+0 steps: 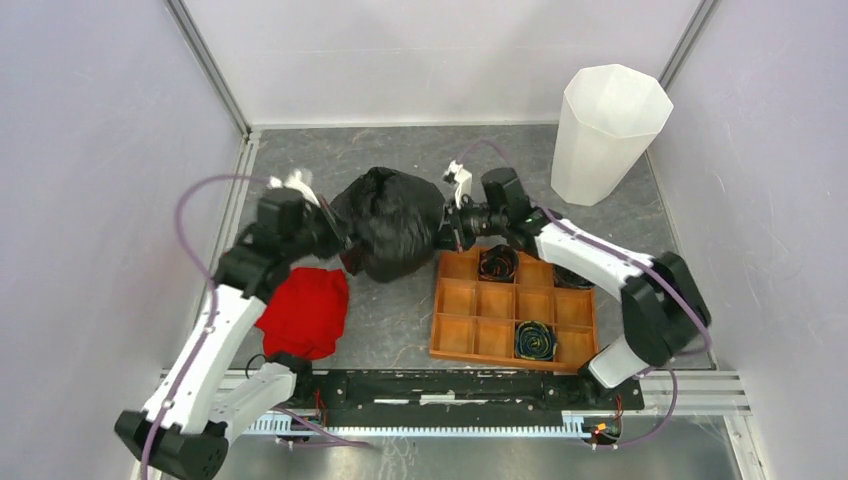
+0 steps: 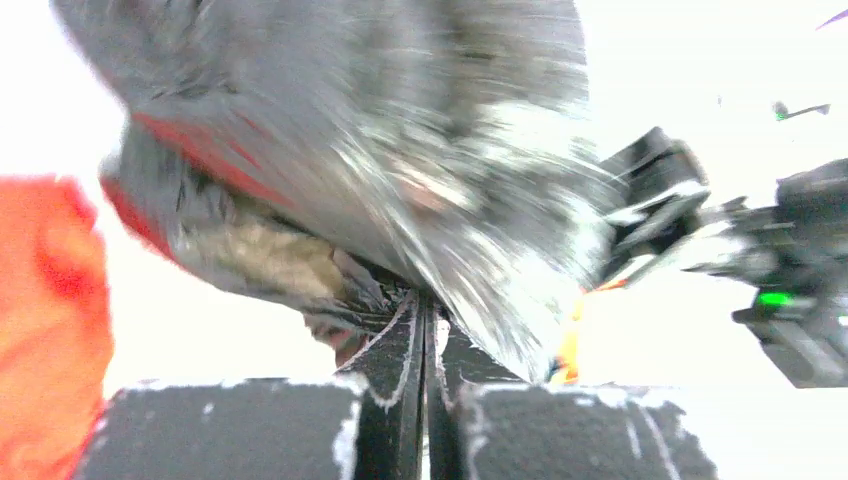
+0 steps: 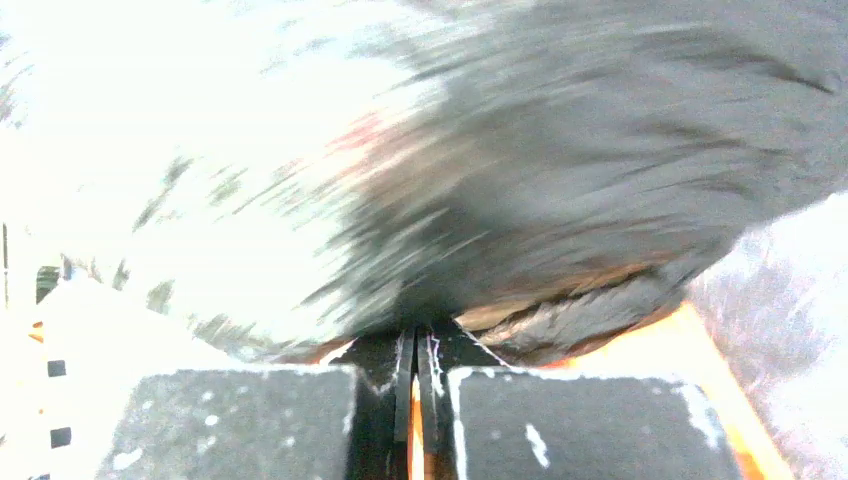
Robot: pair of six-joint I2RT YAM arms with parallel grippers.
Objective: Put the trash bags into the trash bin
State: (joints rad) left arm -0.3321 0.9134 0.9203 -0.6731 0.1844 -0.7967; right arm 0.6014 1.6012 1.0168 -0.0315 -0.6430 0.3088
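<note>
A crinkled glossy black trash bag [image 1: 392, 220] hangs puffed up between my two grippers above the table's middle. My left gripper [image 1: 338, 232] is shut on the bag's left edge; in the left wrist view the bag [image 2: 380, 150] fills the top, blurred, pinched at the gripper [image 2: 428, 305]. My right gripper [image 1: 447, 226] is shut on the bag's right edge; the right wrist view shows the bag [image 3: 560, 170] above the closed gripper [image 3: 416, 335]. The translucent white faceted trash bin [image 1: 604, 130] stands upright at the back right, apart from both grippers.
A red cloth [image 1: 304, 312] lies under my left arm. An orange-brown compartment tray [image 1: 466, 330] sits front right, with rolled dark bags in some cells [image 1: 534, 341]. Enclosure walls stand on the left, back and right.
</note>
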